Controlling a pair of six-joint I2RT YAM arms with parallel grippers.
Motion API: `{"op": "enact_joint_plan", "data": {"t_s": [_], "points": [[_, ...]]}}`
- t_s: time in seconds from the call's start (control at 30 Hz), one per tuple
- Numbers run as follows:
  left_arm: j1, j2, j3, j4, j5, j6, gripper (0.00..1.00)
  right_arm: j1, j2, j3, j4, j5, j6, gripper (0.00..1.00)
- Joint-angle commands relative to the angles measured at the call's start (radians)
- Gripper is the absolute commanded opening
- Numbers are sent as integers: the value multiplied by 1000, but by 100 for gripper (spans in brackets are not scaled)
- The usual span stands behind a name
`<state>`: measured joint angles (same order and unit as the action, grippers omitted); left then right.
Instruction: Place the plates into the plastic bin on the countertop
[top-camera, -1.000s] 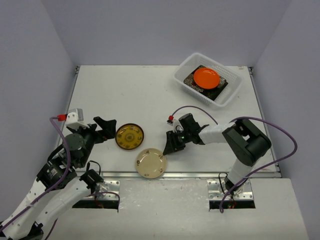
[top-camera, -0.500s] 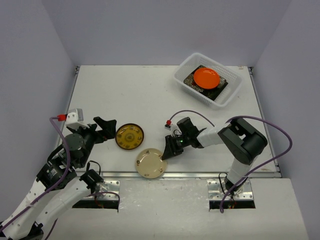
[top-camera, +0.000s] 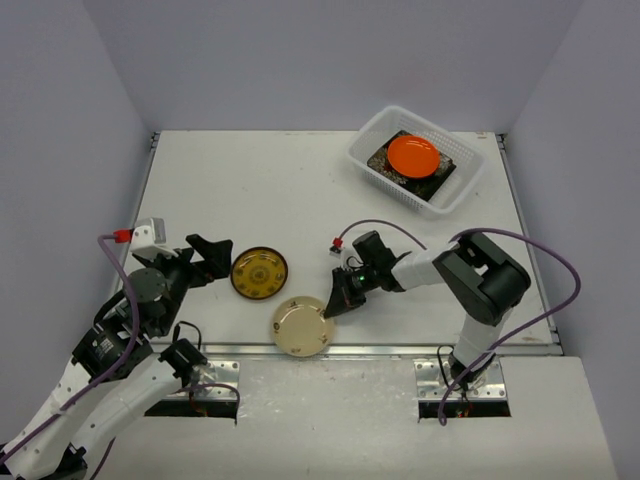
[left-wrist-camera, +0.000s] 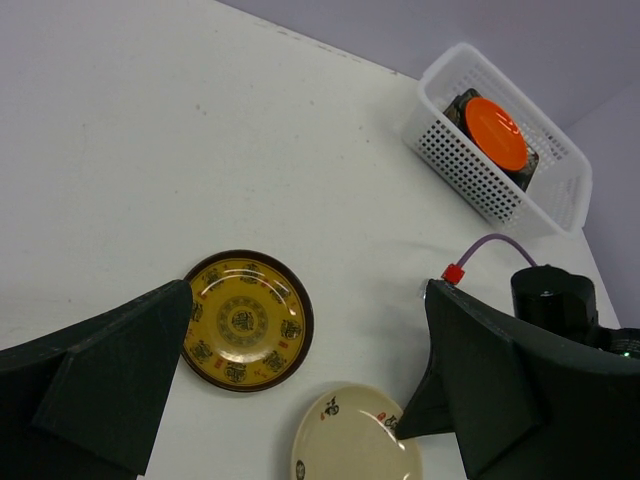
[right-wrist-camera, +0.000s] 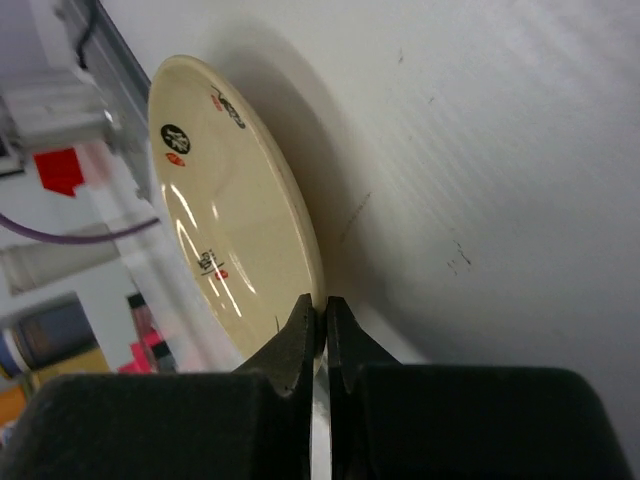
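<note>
A round cream plate (top-camera: 303, 326) lies near the countertop's (top-camera: 300, 190) front edge. My right gripper (top-camera: 331, 308) is shut on its right rim; the right wrist view shows the jaws (right-wrist-camera: 325, 325) pinching the cream plate's (right-wrist-camera: 235, 230) edge. A brown-yellow patterned plate (top-camera: 259, 273) lies left of it, also in the left wrist view (left-wrist-camera: 246, 320). My left gripper (top-camera: 220, 257) is open just left of that plate. The plastic bin (top-camera: 372, 160) at the back right holds an orange plate (top-camera: 413, 154) on top of dark floral plates (top-camera: 440, 180).
The metal rail (top-camera: 400, 350) runs along the front edge just below the cream plate. Grey walls close in the left, back and right. My right arm's purple cable (top-camera: 385, 224) loops over the counter.
My right gripper shifted slightly at the cream plate's rim and closed on it. The left arm has stayed still.
</note>
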<state>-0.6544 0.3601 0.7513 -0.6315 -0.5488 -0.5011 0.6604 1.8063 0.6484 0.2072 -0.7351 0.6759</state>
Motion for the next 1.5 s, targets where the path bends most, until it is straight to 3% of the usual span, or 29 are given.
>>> {"op": "enact_joint_plan", "data": {"t_s": [0.0,0.1,0.3,0.5,0.67,0.87,1.13,1.2,1.27,1.33,1.4,1.47], "points": [[-8,-29,5,35,-2,12,100,-158,-200,34,84,33,187,0],[-8,-42,3,35,-5,10,100,-373,-309,29,184,168,380,0],[-8,-45,7,27,-10,6,100,-570,-330,119,169,576,764,0],[-16,-79,6,29,-10,4,100,-588,-191,430,-273,914,989,0],[-34,-104,5,29,-19,3,100,-588,-148,403,-131,1066,1048,0],[-40,-102,5,28,-19,3,100,-589,-33,558,-229,1096,985,0],[-56,-111,5,24,-23,-1,100,-591,76,651,-213,1094,910,0],[-62,-116,6,22,-27,-2,100,-591,93,668,-213,1083,893,23],[-71,-120,7,20,-32,-5,100,-591,94,678,-194,1060,865,64],[-75,-125,8,18,-36,-7,100,-591,94,704,-183,1026,819,90],[-77,-128,6,18,-36,-7,100,-588,87,741,-228,1011,793,99],[-79,-128,7,18,-37,-7,100,-584,77,796,-372,1022,803,99]]}}
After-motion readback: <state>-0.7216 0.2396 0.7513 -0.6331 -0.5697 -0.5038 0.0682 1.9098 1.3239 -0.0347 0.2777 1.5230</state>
